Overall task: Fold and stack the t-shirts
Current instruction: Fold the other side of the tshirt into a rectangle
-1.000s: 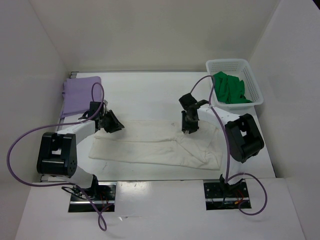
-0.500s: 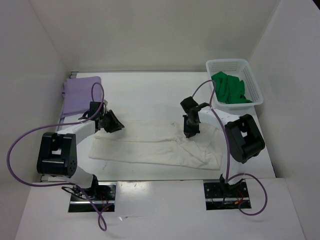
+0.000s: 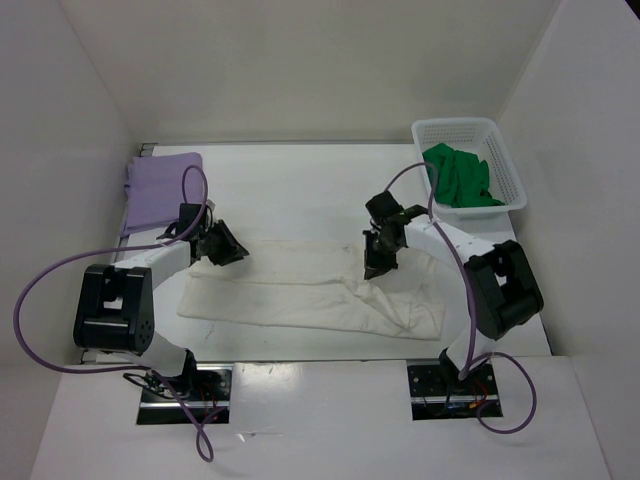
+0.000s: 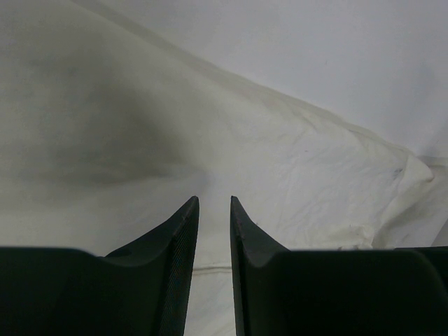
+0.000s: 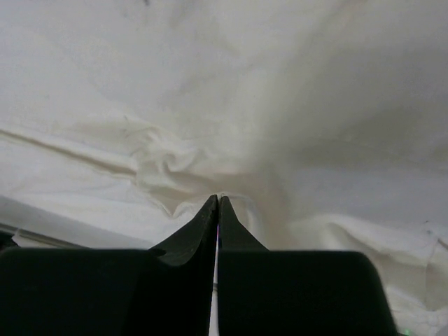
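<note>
Right gripper [image 5: 218, 198] pinching a pucker of cream-white cloth t-shirt [image 3: 300, 290], left gripper [image 4: 214, 199] narrowly parted above it, only overhead shows lavender cloth shirt [image 3: 160, 190] at ten o'clock, bright green cloth shirt [image 3: 458, 178] at one

Cream white t-shirt [image 3: 300, 290] [image 4: 140, 105] [image 5: 294, 98]: spread out flat across the middle of the table [image 3: 290, 190], long from left to right, a bit rumpled. Wider and more wrinkled at the right end, with a soft fold line running along it. Small bunch of wrinkles near the far edge, right of the middle.

Lavender purple t-shirt [image 3: 160, 190]: folded neat, lying flat at the far left corner, near the cream one's left end.

Bright green t-shirt [image 3: 460, 178]: all scrunched up in a heap, sitting inside the white basket [image 3: 455, 124] at the far right corner.
</note>
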